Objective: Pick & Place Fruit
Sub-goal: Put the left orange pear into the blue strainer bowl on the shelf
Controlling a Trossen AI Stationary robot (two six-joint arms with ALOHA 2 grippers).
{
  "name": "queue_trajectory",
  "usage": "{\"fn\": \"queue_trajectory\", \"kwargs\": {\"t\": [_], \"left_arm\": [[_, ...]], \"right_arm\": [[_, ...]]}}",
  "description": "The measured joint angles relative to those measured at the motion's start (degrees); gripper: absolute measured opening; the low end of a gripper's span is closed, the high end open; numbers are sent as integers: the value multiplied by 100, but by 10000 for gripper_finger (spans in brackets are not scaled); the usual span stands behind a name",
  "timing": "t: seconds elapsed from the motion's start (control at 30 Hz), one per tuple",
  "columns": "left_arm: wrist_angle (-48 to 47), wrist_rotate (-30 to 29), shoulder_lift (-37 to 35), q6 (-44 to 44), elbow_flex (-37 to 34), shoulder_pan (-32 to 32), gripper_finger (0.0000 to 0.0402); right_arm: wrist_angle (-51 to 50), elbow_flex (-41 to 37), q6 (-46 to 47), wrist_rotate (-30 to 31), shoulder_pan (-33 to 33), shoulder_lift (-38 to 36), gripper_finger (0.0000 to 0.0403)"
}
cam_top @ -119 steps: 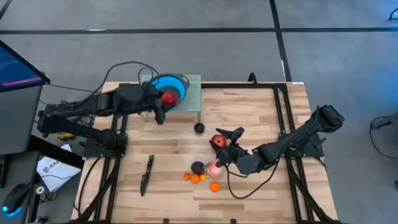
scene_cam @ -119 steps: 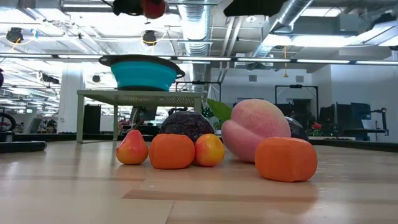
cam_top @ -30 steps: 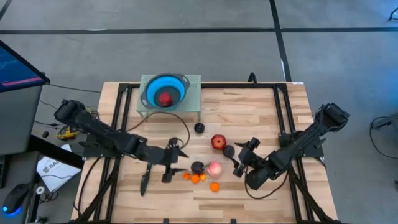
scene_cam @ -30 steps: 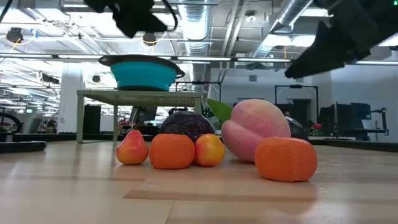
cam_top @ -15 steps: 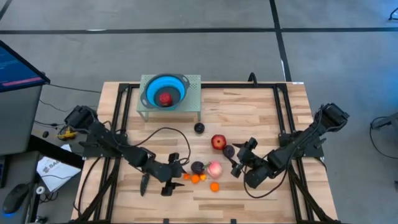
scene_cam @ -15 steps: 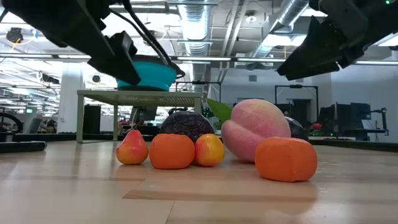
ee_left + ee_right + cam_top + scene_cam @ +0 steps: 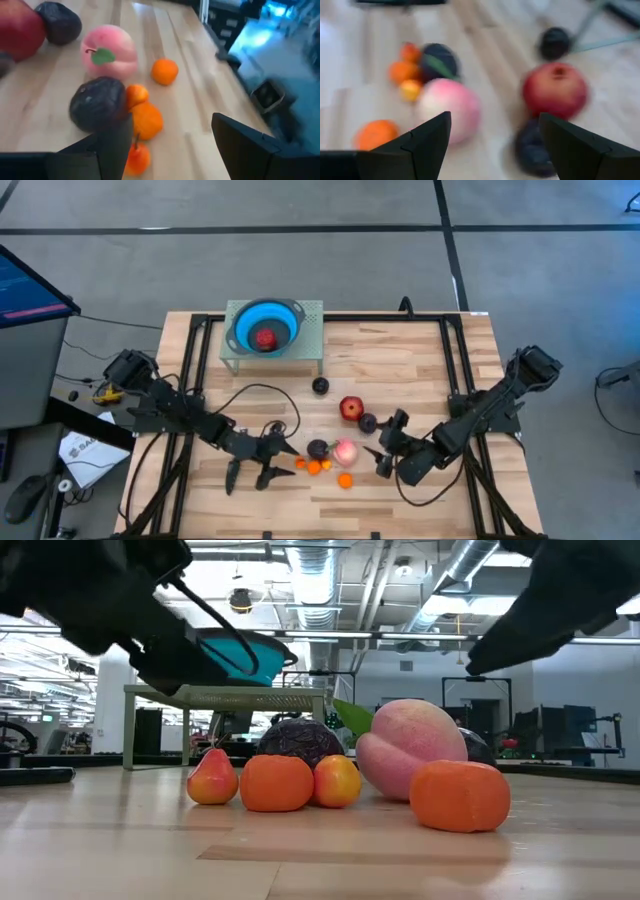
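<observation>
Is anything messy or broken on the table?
Nothing looks broken or spilled. One red fruit sits in the blue bowl; the other fruit, like the pink one, are whole on the table. The black knife just lies flat beside the left gripper.

High view straight down, low view level at tabletop, both wrist views close on the fruit pile [image 7: 331, 458].

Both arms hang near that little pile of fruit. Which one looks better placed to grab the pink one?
Probably the right. Its open gripper sits beside the pink fruit, nothing between; the left gripper, also open, has orange pieces in its way.
</observation>
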Motion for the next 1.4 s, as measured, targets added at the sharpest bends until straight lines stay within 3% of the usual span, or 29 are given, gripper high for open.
{"fn": "queue_trajectory", "kwargs": {"t": [0.13,0.4,0.67,0.93,1.1,1.4], "left_arm": [[41,2,2,652,-14,38,256],[24,76,2,860,-14,266,252],[46,441,518,671,-12,273,250],[874,461,1238,489,-9,273,224],[964,461,1408,487,50,273,212],[1147,457,1602,489,113,273,192]], "right_arm": [[1259,3,-852,-679,-154,30,295],[2760,7,-1970,-729,-580,46,295],[2794,7,-2001,-735,-700,48,295],[2743,7,-2001,-830,-691,48,295],[2693,7,-1994,-1338,-702,48,295],[2711,7,-1999,-1362,-741,48,295]]}}
